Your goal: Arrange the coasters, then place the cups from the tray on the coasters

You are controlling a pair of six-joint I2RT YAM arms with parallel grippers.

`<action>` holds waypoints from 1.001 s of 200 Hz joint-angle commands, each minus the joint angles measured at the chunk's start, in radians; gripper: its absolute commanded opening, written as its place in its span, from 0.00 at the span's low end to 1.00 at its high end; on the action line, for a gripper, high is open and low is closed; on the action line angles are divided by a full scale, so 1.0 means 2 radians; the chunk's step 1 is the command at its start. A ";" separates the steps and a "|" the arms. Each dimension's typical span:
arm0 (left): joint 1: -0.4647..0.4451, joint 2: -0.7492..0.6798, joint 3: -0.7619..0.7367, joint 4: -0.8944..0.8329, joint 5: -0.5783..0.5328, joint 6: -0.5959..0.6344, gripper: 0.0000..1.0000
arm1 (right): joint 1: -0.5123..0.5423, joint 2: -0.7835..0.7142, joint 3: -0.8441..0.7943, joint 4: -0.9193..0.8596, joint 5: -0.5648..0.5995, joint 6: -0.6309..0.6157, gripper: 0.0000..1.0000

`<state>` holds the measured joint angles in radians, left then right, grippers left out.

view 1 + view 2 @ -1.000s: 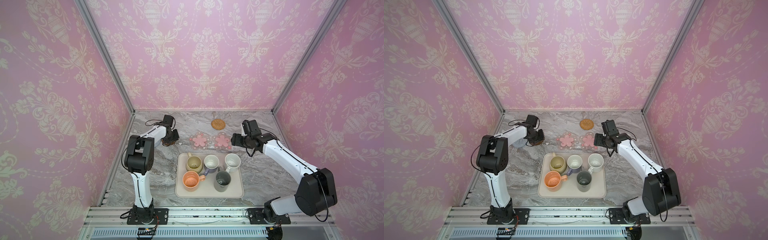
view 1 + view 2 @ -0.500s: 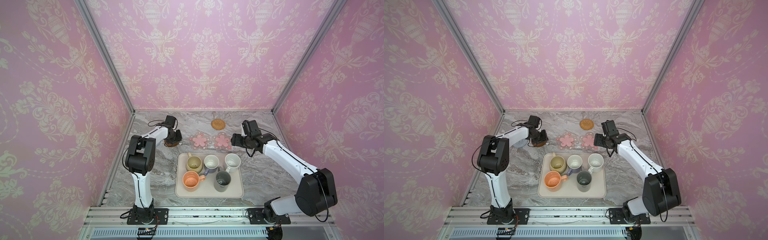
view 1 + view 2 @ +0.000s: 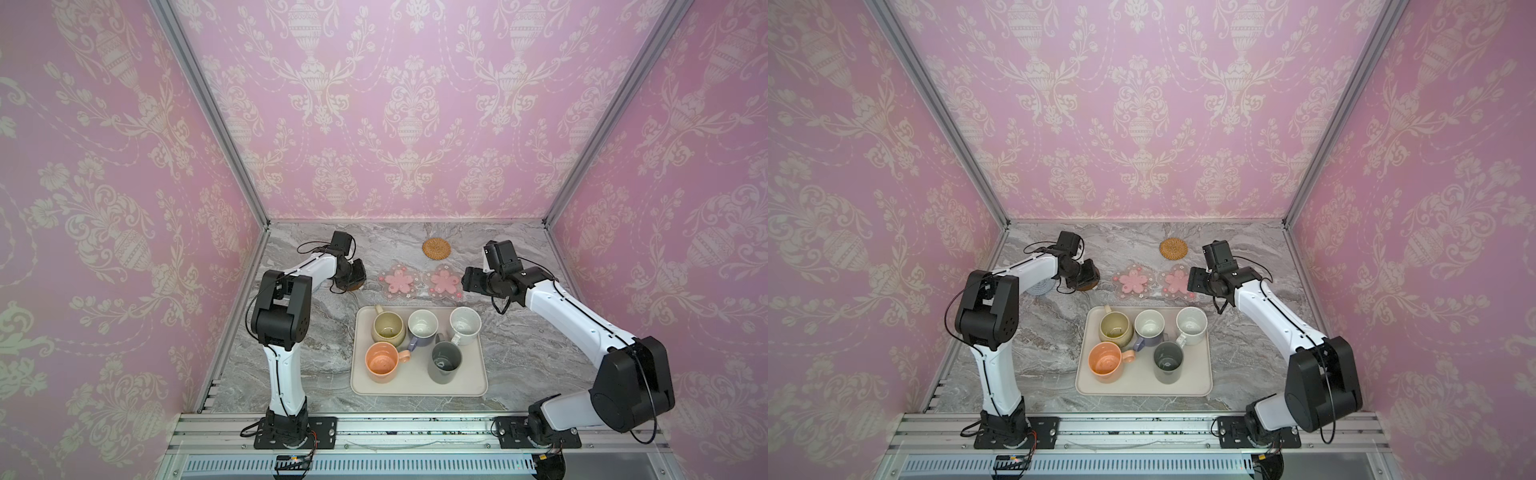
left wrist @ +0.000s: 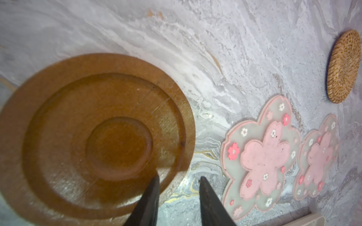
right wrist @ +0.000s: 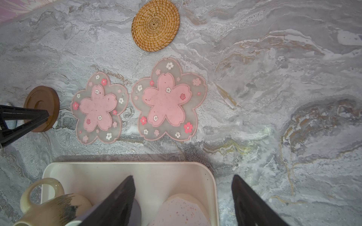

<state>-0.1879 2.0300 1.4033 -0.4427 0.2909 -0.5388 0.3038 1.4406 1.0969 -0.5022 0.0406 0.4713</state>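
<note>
Coasters: the brown disc (image 4: 94,135) lies on the table at my part-open left gripper (image 4: 178,187) beside the pink flowers (image 4: 262,154), extending that row; right gripper (image 5: 183,191) wide, empty.

Looks like a robot test booth dressed up as a cozy home: pink damask wallpaper (image 3: 409,104) on three walls held by bare aluminium posts (image 3: 208,112), a grey marble-look desk (image 3: 536,345), and both arms bolted to a metal rail (image 3: 415,428) up front.
</note>
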 commanded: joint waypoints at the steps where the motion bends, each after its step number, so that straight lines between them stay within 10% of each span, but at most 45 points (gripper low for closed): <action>1: -0.012 0.010 -0.027 -0.086 -0.007 0.008 0.37 | 0.004 -0.010 -0.007 0.006 -0.008 0.006 0.79; 200: 0.014 -0.005 -0.014 -0.105 -0.061 -0.004 0.37 | 0.003 -0.021 -0.008 -0.004 0.003 -0.002 0.79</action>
<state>-0.1894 1.9999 1.3983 -0.5674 0.2371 -0.5396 0.3038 1.4391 1.0924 -0.4999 0.0341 0.4713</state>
